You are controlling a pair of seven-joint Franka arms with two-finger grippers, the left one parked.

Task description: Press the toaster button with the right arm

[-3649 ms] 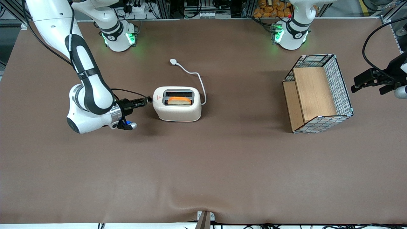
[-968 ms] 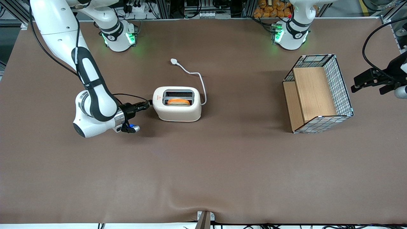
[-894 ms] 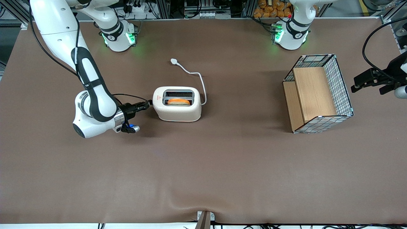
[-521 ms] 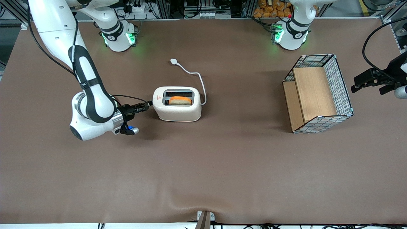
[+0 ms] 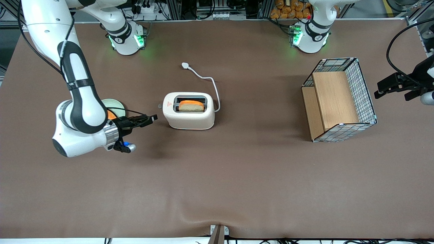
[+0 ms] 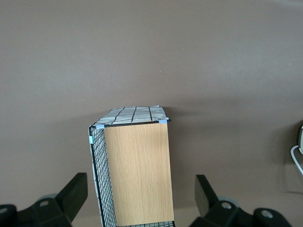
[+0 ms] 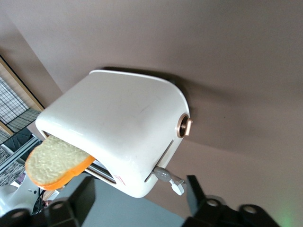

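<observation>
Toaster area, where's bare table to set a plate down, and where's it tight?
Open between the toaster and the wire basket, and nearer the front camera. Tight at the button end: the gripper, open, hovers there.

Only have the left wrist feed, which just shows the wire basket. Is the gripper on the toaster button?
Observer: No. The gripper hangs apart from the toaster, toward the working arm's end of the table, fingers open.
Operator: Button position?
Observer: The button sits at the top end of its track, with nothing touching it.
Operator: Anything loaded?
Observer: A bread slice sticks up out of the slot nearer the front camera.
</observation>
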